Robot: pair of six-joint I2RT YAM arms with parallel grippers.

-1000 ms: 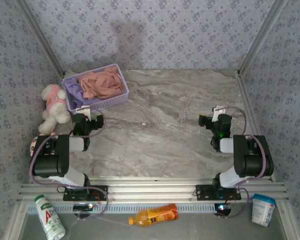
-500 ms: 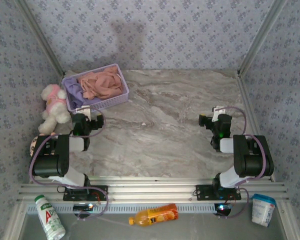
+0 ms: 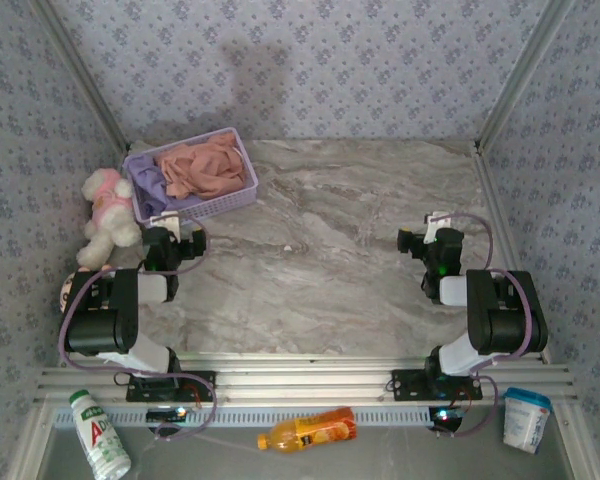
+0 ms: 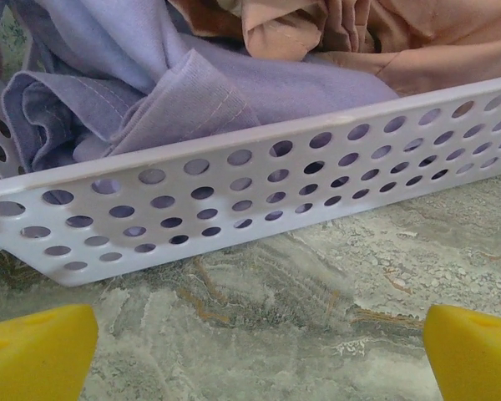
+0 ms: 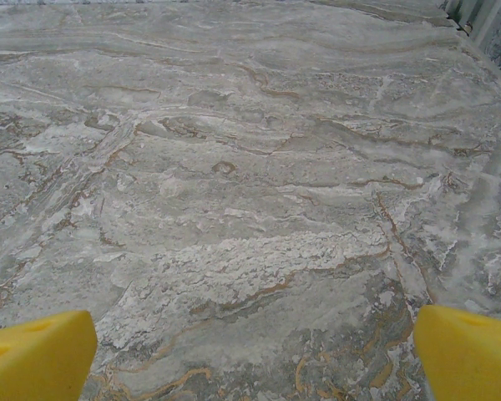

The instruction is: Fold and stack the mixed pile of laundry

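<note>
The purple T-shirt (image 3: pixel 148 186) and pink garment (image 3: pixel 206 168) lie (unfolded) in the basket (image 3: pixel 220 206).

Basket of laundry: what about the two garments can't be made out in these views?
- Top view: the purple T-shirt lies mostly under the pink garment, so its full shape is hidden.
- Top view: seams or strings on the pink garment are too small to tell.
- Left wrist view: both garments are cut off by the top edge, and the wall of the basket hides their lower parts.
- Any view: the cloth covers the basket's bottom.
</note>
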